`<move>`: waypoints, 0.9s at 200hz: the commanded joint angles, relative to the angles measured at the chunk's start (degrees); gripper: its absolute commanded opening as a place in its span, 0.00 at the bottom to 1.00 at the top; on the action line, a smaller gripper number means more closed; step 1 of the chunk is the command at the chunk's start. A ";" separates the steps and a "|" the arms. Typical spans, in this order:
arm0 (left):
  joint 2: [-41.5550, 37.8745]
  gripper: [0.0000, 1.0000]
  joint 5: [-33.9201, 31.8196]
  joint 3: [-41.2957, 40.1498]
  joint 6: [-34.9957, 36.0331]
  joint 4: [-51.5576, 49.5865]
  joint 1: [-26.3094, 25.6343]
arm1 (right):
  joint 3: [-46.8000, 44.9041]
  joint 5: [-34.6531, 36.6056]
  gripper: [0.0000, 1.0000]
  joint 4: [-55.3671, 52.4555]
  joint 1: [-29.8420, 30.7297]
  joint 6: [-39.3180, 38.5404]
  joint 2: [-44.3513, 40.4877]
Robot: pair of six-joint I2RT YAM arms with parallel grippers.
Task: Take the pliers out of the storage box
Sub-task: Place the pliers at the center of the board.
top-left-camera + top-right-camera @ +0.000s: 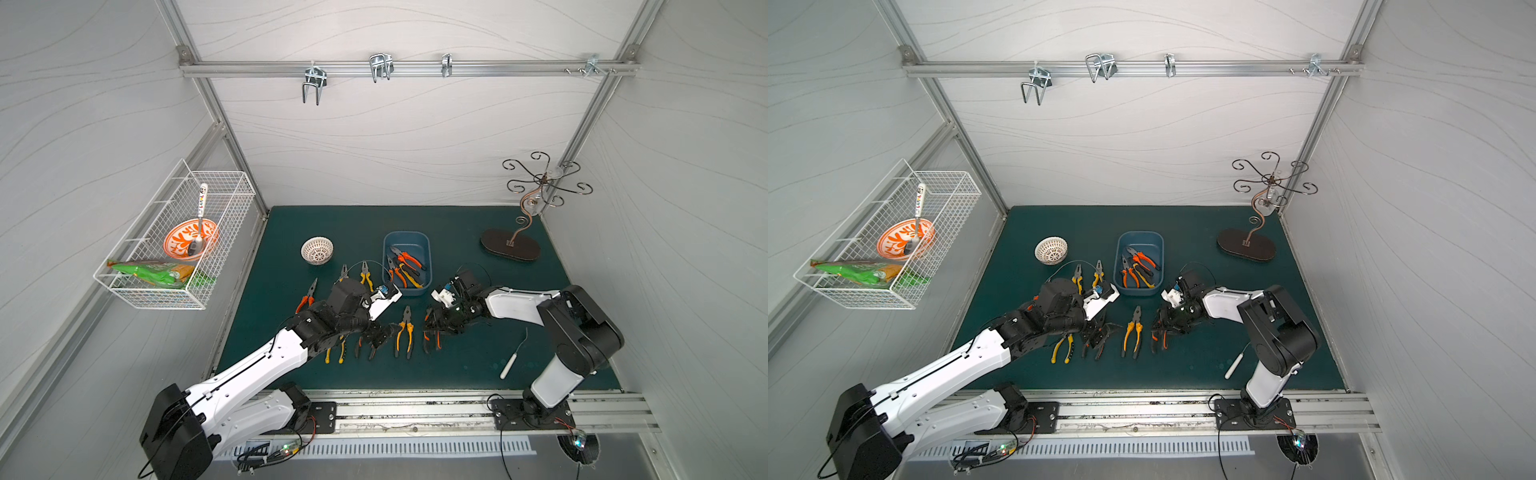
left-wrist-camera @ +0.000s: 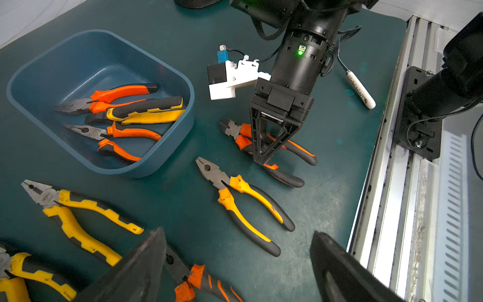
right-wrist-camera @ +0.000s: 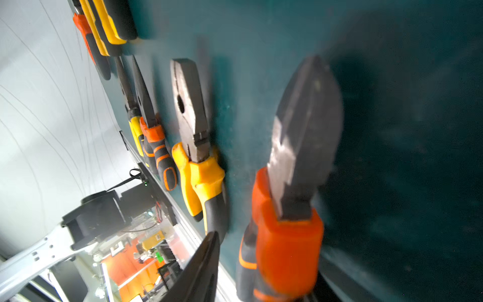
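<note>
In both top views I see the storage box (image 1: 407,241) in the middle of the frame, with three pliers (image 1: 405,266) inside. The others lie out on the counter (image 1: 478,353), lower in the frame. My left tool (image 1: 374,338) and right tool (image 1: 434,332) hang over them, too dark to read.

The left wrist view shows more. The storage box (image 2: 78,52) is upper left, and my left tool is spread wide and empty. The right tool (image 2: 262,157) sits on an orange pair (image 2: 235,130).

The right wrist view shows that orange pair (image 3: 287,235) close up and blurry. Gripped or let go, I cannot tell.
</note>
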 commanded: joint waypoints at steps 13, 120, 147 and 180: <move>-0.32 0.92 -0.36 0.62 0.76 1.77 -0.13 | -0.18 6.16 0.54 -8.15 -1.51 -2.15 -4.25; 11.30 1.00 -11.53 11.33 -21.86 0.02 3.29 | 0.25 14.73 0.99 -14.11 -3.62 -8.21 -16.81; 20.00 1.00 -14.21 19.92 -29.59 -3.17 4.45 | 0.42 14.57 0.99 -12.74 -5.60 -9.85 -20.34; 31.53 0.90 -20.50 33.21 -40.23 -10.49 4.59 | 0.81 15.07 0.99 -11.84 -7.42 -11.55 -24.14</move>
